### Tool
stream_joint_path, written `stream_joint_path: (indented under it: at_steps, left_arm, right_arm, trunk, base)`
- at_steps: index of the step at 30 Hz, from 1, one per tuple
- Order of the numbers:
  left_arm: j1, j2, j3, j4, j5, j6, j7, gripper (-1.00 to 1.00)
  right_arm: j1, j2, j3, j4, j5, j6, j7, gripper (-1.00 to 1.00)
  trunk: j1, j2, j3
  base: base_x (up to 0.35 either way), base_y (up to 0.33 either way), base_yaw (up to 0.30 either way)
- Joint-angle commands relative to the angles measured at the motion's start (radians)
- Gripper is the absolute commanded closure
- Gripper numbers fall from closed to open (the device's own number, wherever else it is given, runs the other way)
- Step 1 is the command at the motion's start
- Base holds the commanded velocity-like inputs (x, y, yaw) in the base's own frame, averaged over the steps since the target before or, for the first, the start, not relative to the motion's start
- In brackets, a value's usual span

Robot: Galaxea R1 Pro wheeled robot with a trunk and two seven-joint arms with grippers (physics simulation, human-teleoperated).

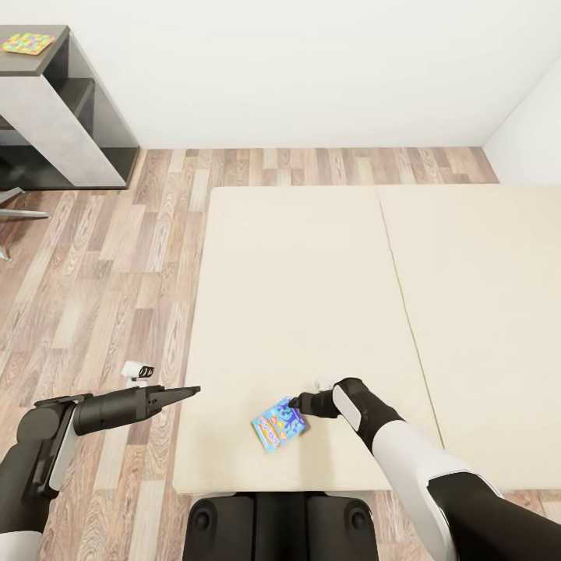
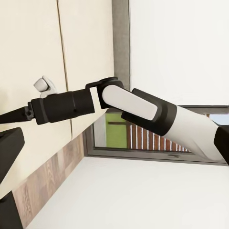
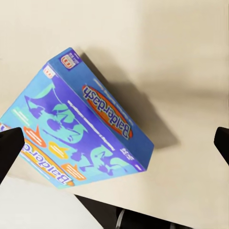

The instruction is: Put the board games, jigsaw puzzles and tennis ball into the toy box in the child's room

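Note:
A blue board game (image 1: 279, 425) (image 3: 90, 126) rests near the front edge of the cream bed (image 1: 312, 273), one side tipped up and casting a shadow on the mattress. My right gripper (image 1: 292, 403) (image 3: 114, 143) is at its far right corner, open, with the box between the spread fingers and the right fingertip (image 3: 222, 143) apart from it. Over the floor at the bed's left edge my left gripper (image 1: 191, 389) stands open and empty. A jigsaw puzzle (image 1: 27, 43) lies on the table (image 1: 47, 101) at the far left. The toy box and tennis ball are out of view.
Wood-plank floor (image 1: 117, 257) runs between the table and the bed. A seam (image 1: 401, 296) divides the mattress into two parts. White walls close the far side and right corner. Chair legs (image 1: 15, 210) show at the left edge. My base (image 1: 280, 526) sits against the bed's front.

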Motion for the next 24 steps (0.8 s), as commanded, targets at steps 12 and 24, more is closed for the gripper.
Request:
stream_joint_path:
  at_steps: [12,24]
  left_arm:
    - [0.0,0.001,0.0,0.0,0.0,0.012,-0.006,-1.0]
    - [0.0,0.001,0.0,0.0,0.0,0.012,-0.007,-1.0]
  right_arm:
    - [0.0,0.003,0.007,-0.002,-0.002,0.05,-0.002,-1.0]
    - [0.0,0.017,0.011,-0.002,-0.001,0.056,-0.018,-1.0]
  trunk:
    - [0.001,-0.001,-0.001]
    - [0.001,-0.001,-0.001]
  base:
    - [0.0,0.0,0.0]
    - [0.0,0.0,0.0]
